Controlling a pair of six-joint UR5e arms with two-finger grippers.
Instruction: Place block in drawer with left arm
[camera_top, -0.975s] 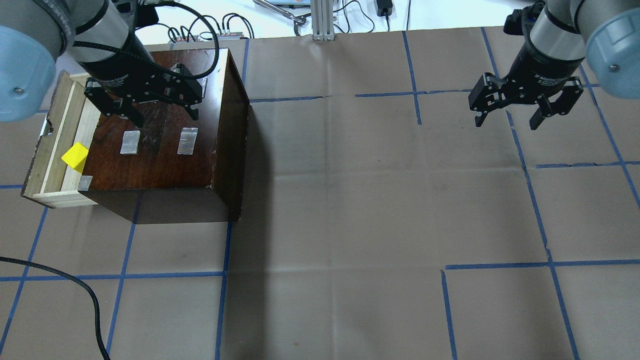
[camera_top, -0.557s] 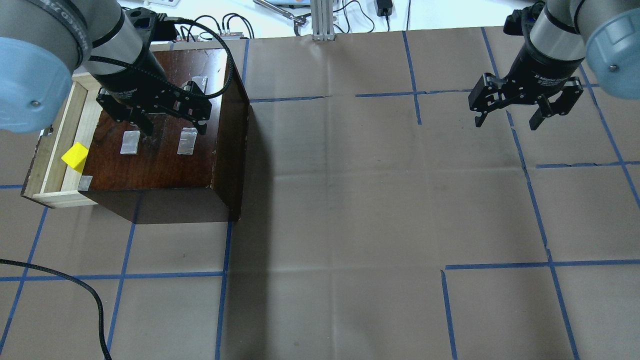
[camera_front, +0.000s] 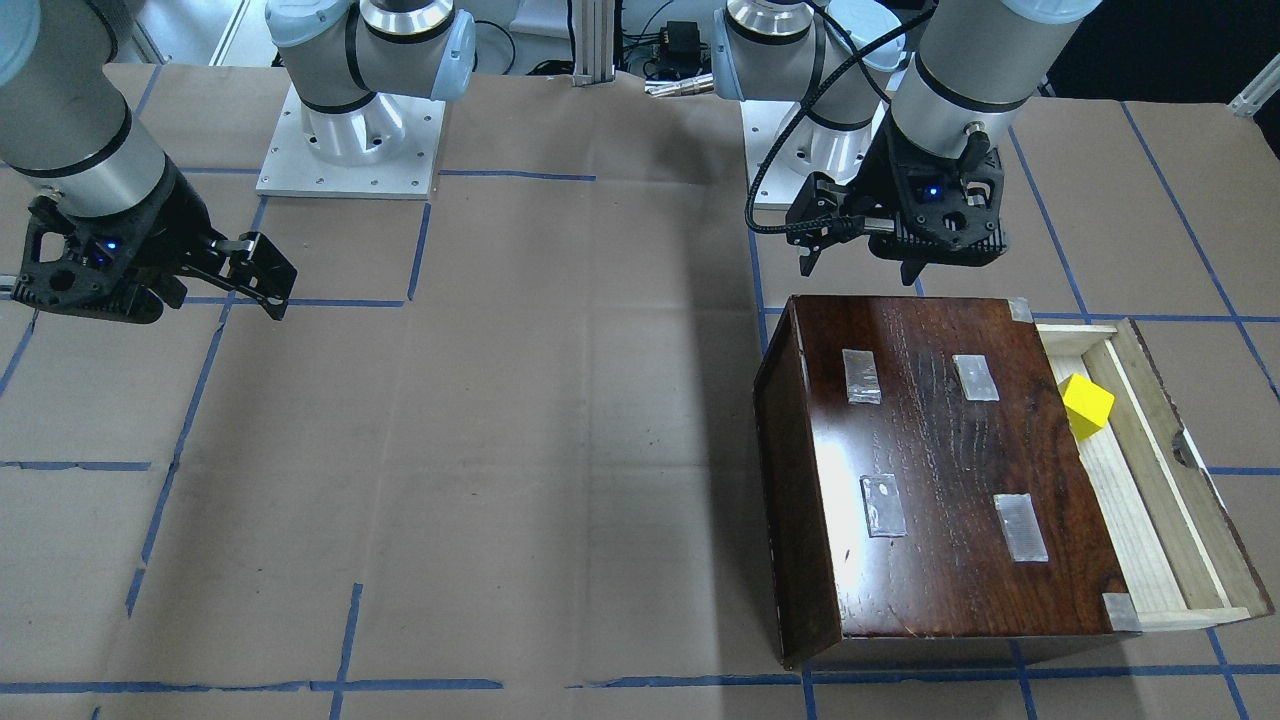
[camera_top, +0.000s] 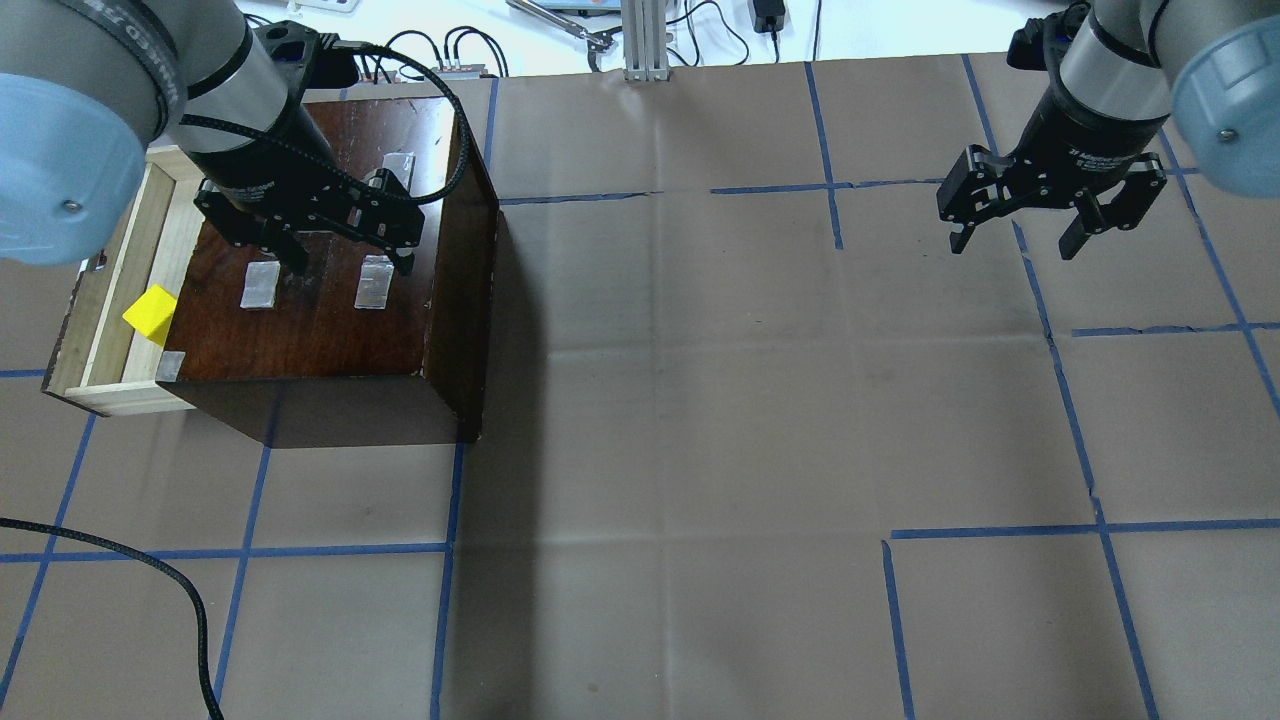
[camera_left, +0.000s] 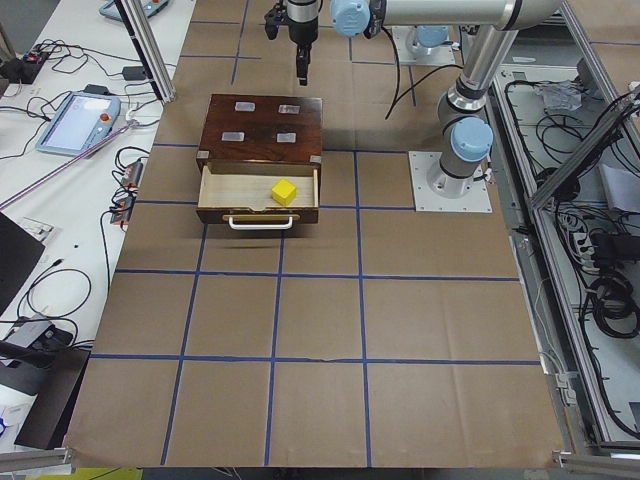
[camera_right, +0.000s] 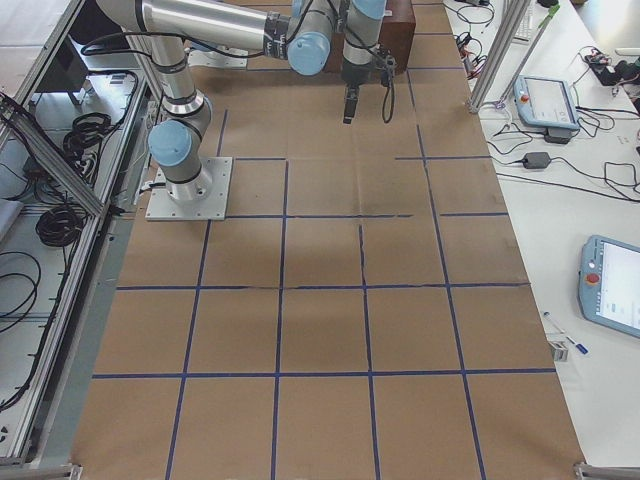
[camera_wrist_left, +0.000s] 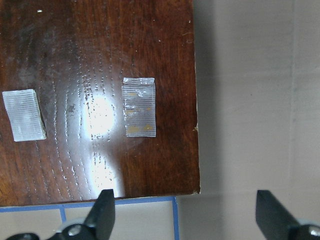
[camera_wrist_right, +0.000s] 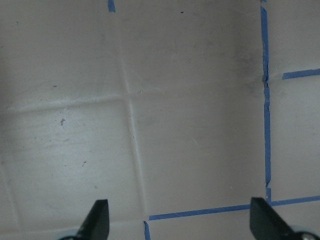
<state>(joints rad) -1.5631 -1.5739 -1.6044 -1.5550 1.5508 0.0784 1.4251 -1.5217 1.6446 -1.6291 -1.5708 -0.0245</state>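
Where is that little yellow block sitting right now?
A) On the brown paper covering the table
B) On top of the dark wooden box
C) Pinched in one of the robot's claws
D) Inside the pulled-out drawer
D: the yellow block lies on the pale wood floor of the open drawer, which sticks out from the side of the dark box.

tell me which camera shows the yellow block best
The exterior front-facing view: the block appears largest there, unobstructed, lying in the open drawer. The overhead view shows it too, close beside the box; exterior left shows it, but small. Exterior right and both wrist views miss it.
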